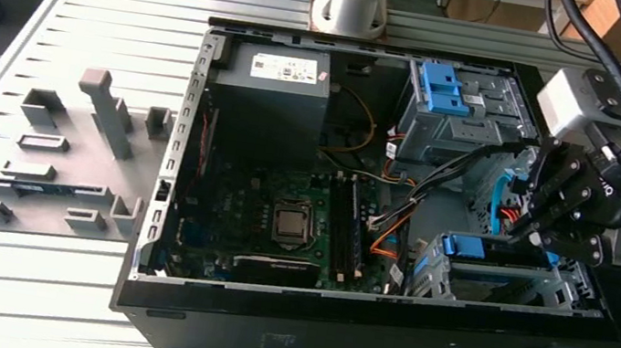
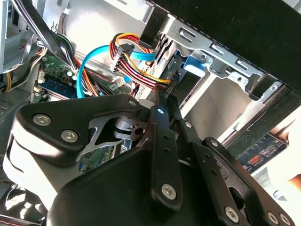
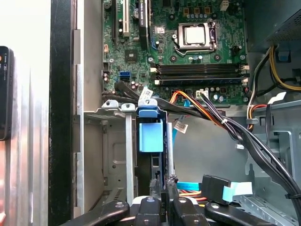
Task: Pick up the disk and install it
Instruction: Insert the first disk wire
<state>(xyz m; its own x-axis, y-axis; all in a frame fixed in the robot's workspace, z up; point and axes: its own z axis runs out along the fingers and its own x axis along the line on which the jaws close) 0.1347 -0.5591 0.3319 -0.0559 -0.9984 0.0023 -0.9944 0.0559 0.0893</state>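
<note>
My gripper [image 1: 548,235], fingers pinched narrow and holding nothing, sits just behind the disk [image 3: 150,136], slotted in the drive cage [image 1: 504,281] for installing.

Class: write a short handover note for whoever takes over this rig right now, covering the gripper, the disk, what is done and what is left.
Gripper: shut, holding nothing, tips close to the disk.
Disk: its blue carrier sits in the drive bay of the open case.
Done: disk picked up and slotted in.
Left: full seating cannot be told; check it.
</note>
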